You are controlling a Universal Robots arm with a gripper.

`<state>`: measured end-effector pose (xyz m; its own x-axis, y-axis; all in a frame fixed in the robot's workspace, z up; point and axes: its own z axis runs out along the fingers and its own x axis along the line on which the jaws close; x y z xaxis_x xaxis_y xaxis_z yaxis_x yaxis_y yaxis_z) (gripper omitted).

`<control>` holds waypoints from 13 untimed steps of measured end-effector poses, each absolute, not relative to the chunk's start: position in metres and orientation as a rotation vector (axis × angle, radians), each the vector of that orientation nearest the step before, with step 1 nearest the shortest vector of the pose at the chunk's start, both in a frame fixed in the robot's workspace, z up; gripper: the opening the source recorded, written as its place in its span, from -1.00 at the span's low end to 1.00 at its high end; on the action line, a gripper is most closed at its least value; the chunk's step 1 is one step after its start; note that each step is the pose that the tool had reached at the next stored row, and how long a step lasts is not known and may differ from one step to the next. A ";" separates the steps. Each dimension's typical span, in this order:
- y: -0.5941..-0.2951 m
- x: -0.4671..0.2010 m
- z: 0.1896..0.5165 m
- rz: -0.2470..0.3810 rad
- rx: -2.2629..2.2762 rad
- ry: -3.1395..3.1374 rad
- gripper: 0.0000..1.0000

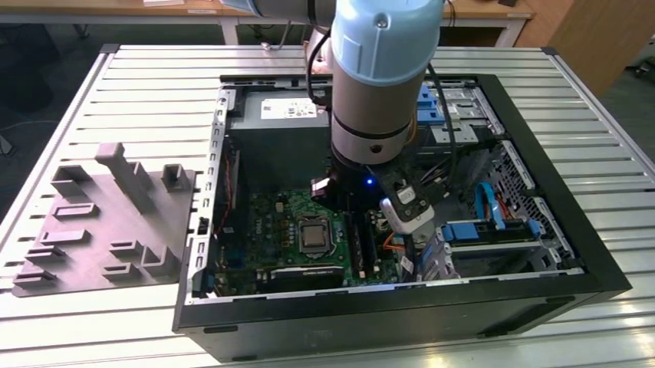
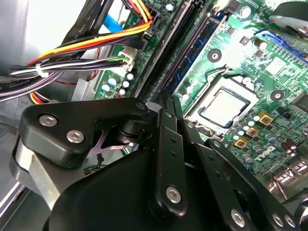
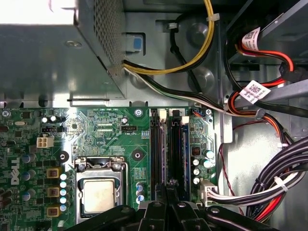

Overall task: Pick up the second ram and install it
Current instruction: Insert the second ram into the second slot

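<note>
Pincer (image 3: pixel 167 188): jaws drawn together; an actual grip cannot be made out.
Second ram (image 3: pixel 176 154): blue stick standing in a slot, running straight ahead from the pincer tip.
Room: cable bundle (image 3: pixel 269 187) close on one flank, processor socket (image 3: pixel 98 192) on the other.
Labels: barcode tags (image 3: pixel 253 89) on cables ahead.

The circuit board (image 3: pixel 120 144) is green, its slot strips (image 3: pixel 154 154) black, the tray (image 1: pixel 92 253) grey.

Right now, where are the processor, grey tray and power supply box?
processor (image 3: pixel 98 195), first wrist view, middle of its lid
grey tray (image 1: pixel 107 227), exterior view, flat base
power supply box (image 3: pixel 48 60), first wrist view, metal wall
</note>
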<state>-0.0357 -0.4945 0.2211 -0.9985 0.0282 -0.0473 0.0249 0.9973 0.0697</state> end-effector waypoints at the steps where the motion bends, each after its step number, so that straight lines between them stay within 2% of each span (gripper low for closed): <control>1: -0.494 -0.036 0.221 0.107 0.041 3.091 -0.76; 13: -0.494 -0.036 0.221 0.109 0.041 3.091 -0.76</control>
<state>-0.0356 -0.4943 0.2209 -0.9985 0.0281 -0.0472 0.0247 0.9972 0.0711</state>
